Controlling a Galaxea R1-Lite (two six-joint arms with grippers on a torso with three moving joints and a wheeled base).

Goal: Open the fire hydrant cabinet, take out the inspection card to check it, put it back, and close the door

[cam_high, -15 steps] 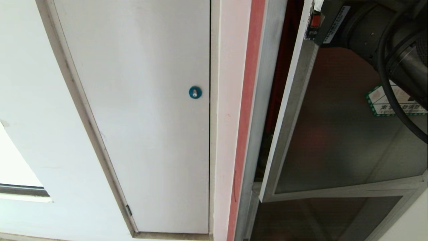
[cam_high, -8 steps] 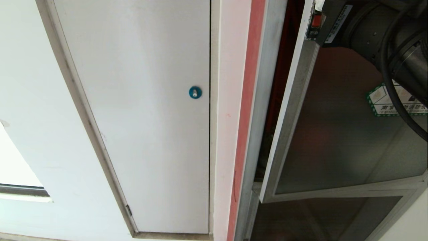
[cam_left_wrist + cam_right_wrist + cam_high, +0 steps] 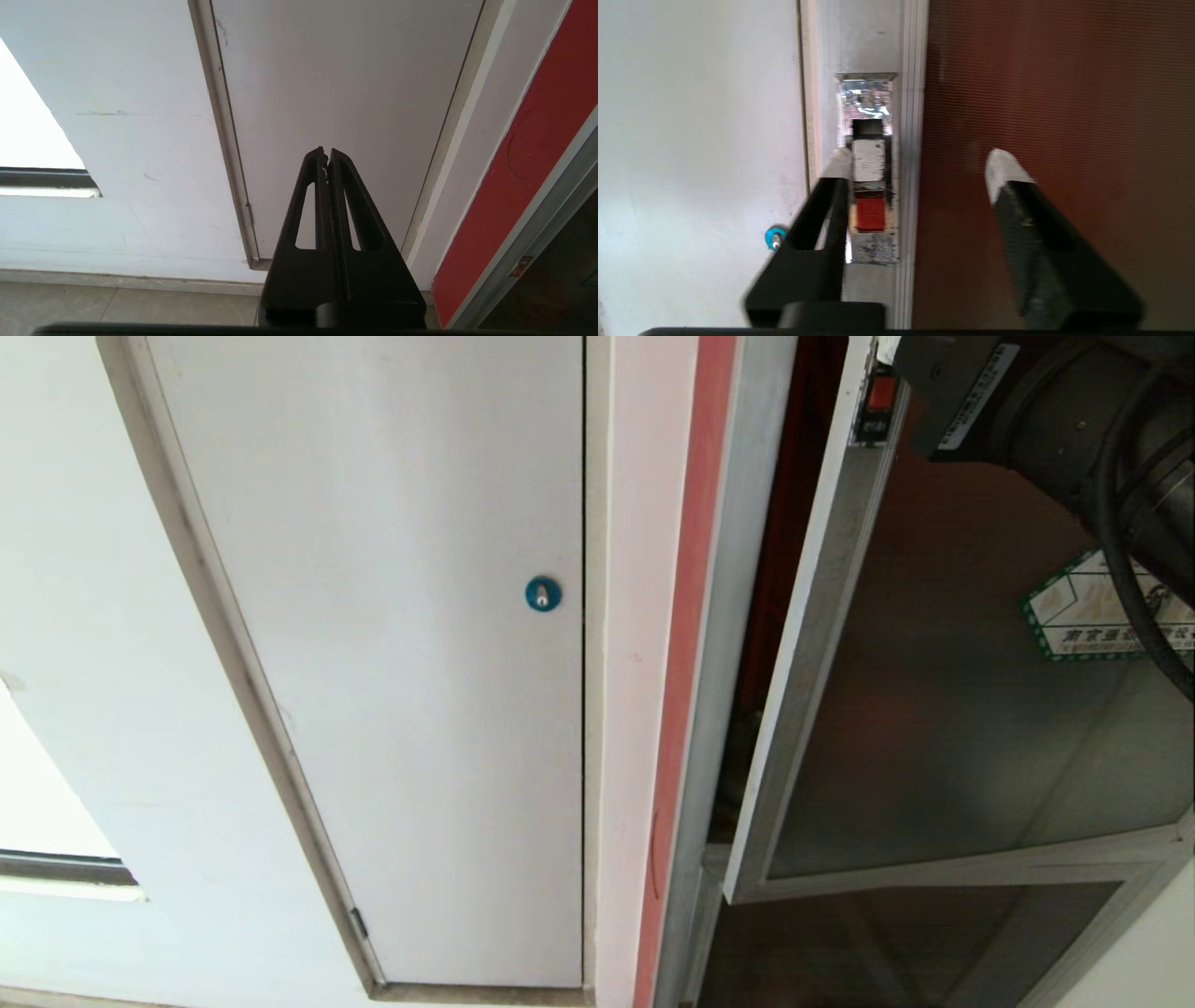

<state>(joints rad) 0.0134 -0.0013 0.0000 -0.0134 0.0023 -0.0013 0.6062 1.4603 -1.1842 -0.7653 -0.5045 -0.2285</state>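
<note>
At latch edge of door (image 3: 943,728), right gripper (image 3: 920,163) was seen spread, nothing held (red latch (image 3: 870,212) beside one fingertip). Door stood ajar from fire hydrant cabinet (image 3: 747,569), likely for card access. Inspection card unseen. Left gripper (image 3: 326,158) was kept pressed together, parked near white door (image 3: 345,93).

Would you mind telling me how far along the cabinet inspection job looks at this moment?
Partly open: the door stands ajar from the fire hydrant cabinet, red interior showing in the gap. In hand: the right gripper is open in front of the door's edge by the red latch, holding nothing. The left gripper is shut, idle, pointing at the white door. Left: no inspection card is visible; whether it was checked cannot be told; closing remains.
</note>
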